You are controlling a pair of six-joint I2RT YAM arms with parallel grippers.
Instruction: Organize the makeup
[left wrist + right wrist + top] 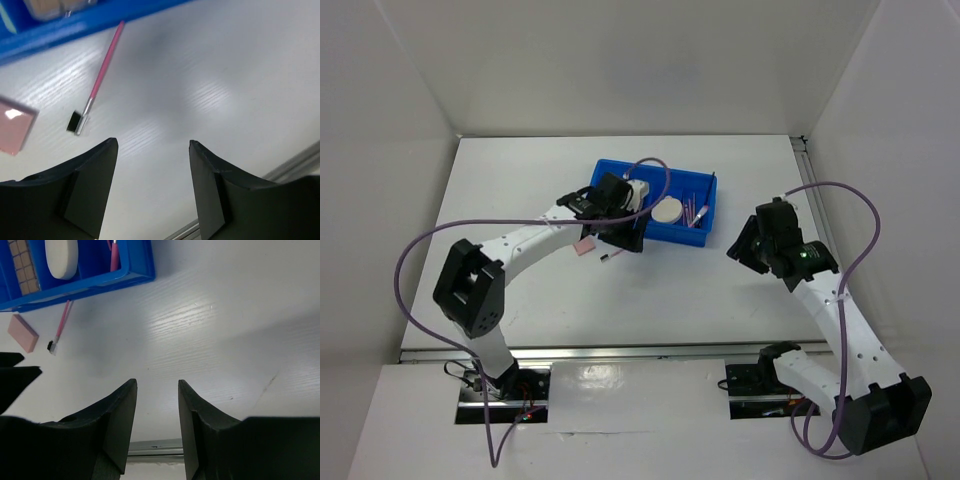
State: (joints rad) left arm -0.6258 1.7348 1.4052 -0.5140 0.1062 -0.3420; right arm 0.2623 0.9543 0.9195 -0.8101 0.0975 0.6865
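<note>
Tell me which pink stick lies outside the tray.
The black-tipped pink brush on the table beside the pink square pad; the other pink sticks lie inside the blue tray.

Bright overhead light; glare on table (200, 90); soft shadows.

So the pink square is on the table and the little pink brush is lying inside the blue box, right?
Not quite. The pink square is on the table, but the little pink brush is not inside the blue box. It lies on the table too, just outside the box. The left wrist view shows it.
</note>
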